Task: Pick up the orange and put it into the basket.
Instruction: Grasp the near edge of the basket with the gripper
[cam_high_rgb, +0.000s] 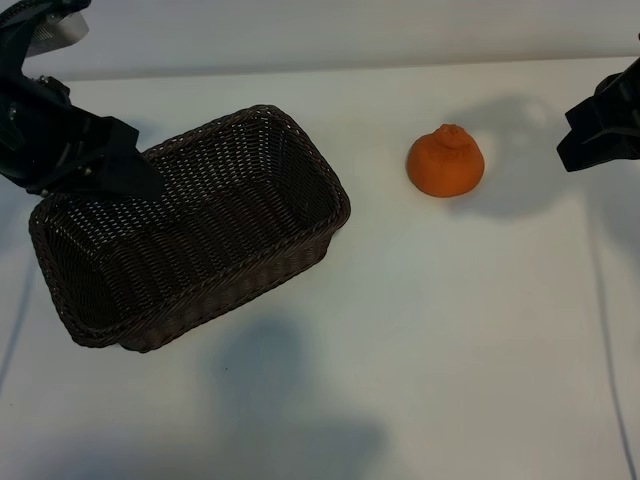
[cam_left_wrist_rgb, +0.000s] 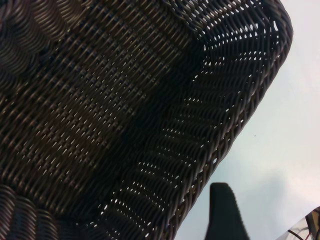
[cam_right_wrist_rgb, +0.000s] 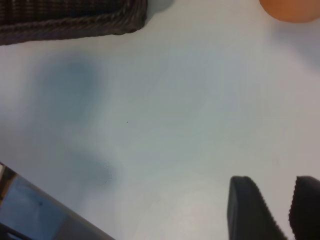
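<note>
We see the left end effector (cam_high_rgb: 140, 178) wide open over the basket (cam_high_rgb: 300, 150) rim. Right end effector (cam_right_wrist_rgb: 277, 210) narrowly open, holding nothing; orange (cam_high_rgb: 446, 161) sits on the desk (cam_high_rgb: 420, 330) near it, apart.

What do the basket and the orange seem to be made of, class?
The basket: dark brown woven wicker, likely rattan or plastic cane; fine strands and light through gaps show. The orange: matte, dimpled peel with a knob on top, real fruit or a replica, unclear.

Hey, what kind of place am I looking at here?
Probably a lab test bench, not a kitchen: a bare white table, two black robot arms at its sides, and just a wicker basket and an orange set out.
</note>
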